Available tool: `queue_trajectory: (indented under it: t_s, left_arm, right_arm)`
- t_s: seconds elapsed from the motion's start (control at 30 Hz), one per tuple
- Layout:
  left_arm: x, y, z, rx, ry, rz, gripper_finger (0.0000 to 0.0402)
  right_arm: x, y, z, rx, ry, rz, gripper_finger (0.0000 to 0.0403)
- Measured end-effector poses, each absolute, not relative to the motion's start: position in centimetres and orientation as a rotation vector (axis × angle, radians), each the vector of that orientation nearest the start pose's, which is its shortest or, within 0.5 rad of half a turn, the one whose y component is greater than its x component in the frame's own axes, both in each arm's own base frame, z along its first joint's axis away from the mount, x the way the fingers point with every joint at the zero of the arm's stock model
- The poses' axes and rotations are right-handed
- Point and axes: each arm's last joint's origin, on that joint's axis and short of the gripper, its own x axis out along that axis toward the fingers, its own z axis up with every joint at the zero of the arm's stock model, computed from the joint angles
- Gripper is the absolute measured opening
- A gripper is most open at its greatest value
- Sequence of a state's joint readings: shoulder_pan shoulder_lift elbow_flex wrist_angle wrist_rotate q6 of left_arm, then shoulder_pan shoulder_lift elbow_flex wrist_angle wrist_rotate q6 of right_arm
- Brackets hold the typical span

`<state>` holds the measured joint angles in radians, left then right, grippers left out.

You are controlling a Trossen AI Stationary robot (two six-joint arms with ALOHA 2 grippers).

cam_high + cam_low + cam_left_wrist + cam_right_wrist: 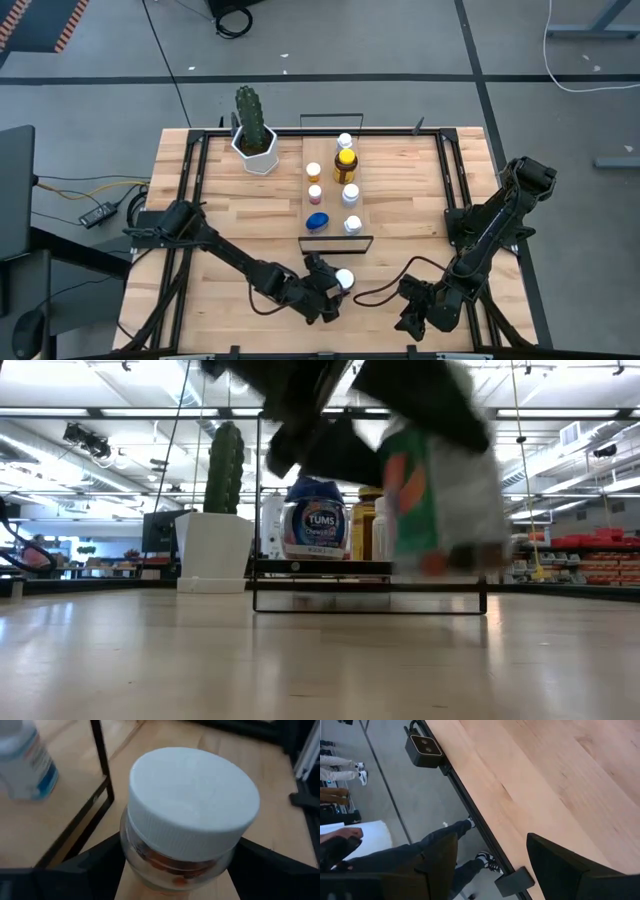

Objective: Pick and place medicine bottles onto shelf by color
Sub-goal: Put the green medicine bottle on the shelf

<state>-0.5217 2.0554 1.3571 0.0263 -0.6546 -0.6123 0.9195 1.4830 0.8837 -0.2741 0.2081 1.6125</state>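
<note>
Left gripper (338, 290) clamped on white-capped bottle (344, 278) near front edge, just short of shelf (365, 205) — last one off it. Right gripper (415, 318) open, empty, parked front right. Seven bottles (345, 165) shelved — nearly done.

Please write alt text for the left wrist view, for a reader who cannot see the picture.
The left tool grips a clear medicine bottle with a wide white cap, one dark finger on each side. Beyond it lie the light-wood shelf with its black wire rail, and a white bottle with a blue label standing on the shelf.
</note>
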Motion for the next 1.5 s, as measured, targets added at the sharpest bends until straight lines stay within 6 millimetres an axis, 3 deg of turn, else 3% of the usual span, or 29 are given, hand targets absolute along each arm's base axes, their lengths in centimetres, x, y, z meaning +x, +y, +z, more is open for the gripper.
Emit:
queue_trajectory:
  t_s: [0.27, 0.6, 0.73, 0.93, 1.1, 1.27, 1.5]
  left_arm:
    - [40.7, -21.4, 21.8, -0.106, 0.480, 0.232, 0.0304]
    - [41.5, -20.4, 27.4, -0.002, 0.569, 0.261, 0.0303]
    - [41.6, -19.9, 28.1, 0.006, 0.584, 0.273, 0.0306]
    - [41.3, -19.6, 27.9, 0.007, 0.626, 0.293, 0.0304]
    - [41.6, -18.7, 28.2, -0.037, 0.622, 0.315, 0.0303]
    - [41.9, -16.6, 29.3, -0.121, 0.610, 0.331, 0.0300]
    - [41.8, -13.4, 31.9, -0.158, 0.569, 0.358, 0.0298]
  right_arm:
    - [18.3, 23.0, 20.4, 0.993, 1.039, -0.088, 0.0245]
    - [18.3, 23.0, 20.4, 0.995, 1.042, -0.094, 0.0245]
    - [17.6, 23.3, 20.9, 1.027, 1.052, -0.077, 0.0245]
    - [14.9, 22.6, 23.8, 1.045, 0.946, -0.050, 0.0245]
    - [12.2, 20.0, 26.0, 1.019, 0.872, -0.123, 0.0245]
    - [10.8, 17.0, 27.7, 1.020, 0.790, -0.178, 0.0245]
    - [10.3, 15.8, 28.3, 0.993, 0.750, -0.192, 0.0245]
